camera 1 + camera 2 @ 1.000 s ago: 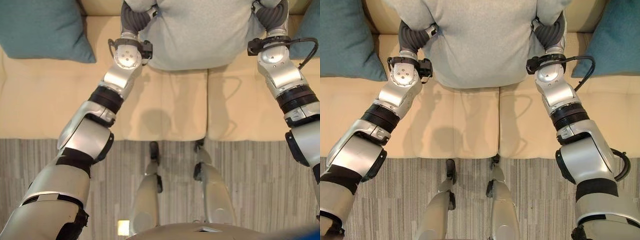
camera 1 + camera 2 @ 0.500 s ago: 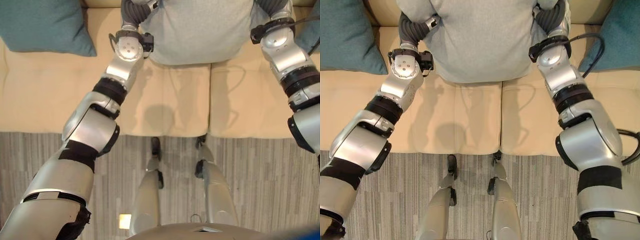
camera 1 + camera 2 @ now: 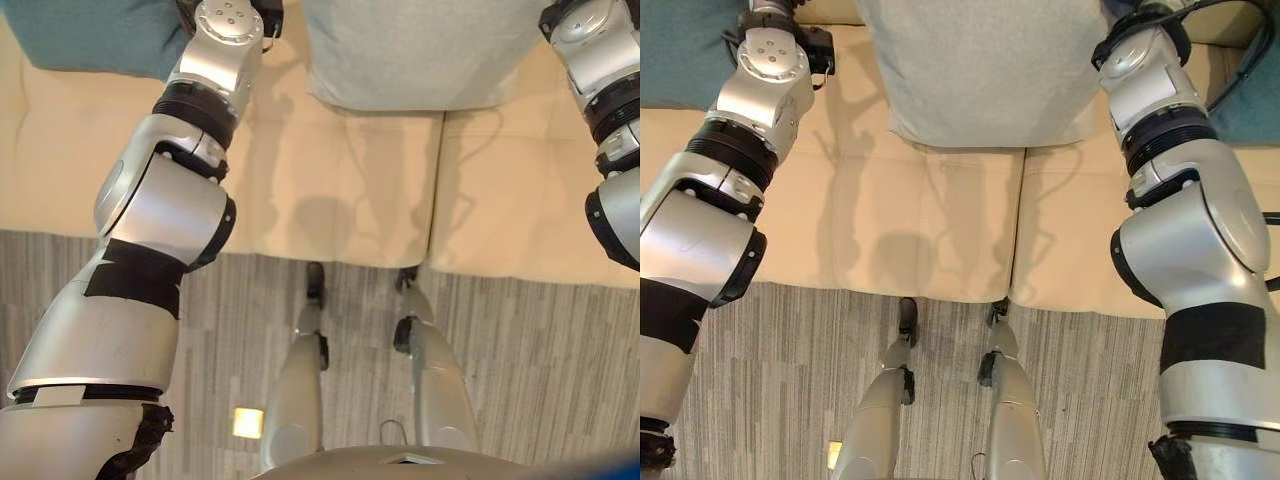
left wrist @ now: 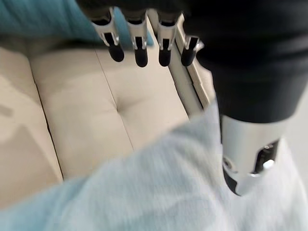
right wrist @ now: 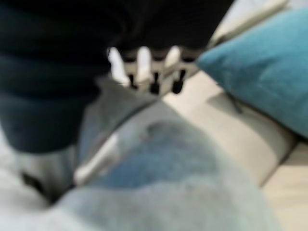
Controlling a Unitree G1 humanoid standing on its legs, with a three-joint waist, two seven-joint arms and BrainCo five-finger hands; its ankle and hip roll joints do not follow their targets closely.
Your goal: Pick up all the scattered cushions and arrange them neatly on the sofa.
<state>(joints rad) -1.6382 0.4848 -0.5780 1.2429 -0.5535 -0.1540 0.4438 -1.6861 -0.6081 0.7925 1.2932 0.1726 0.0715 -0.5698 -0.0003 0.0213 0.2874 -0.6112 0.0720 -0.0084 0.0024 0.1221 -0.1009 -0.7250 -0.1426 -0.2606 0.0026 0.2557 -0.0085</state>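
A pale grey cushion [image 3: 985, 70] sits mid-sofa [image 3: 940, 220], with teal cushions [image 3: 90, 40] at the left and right [image 5: 260, 62] ends.

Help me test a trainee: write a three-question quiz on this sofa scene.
1. True or false: the grey cushion lies on the floor.
2. What colour are the side cushions on the sofa? A teal, B red, C yellow.
3. Fill in: the fingers of the left robot hand are ___ (straight or curled).
Key: 1 false; 2 A; 3 straight.
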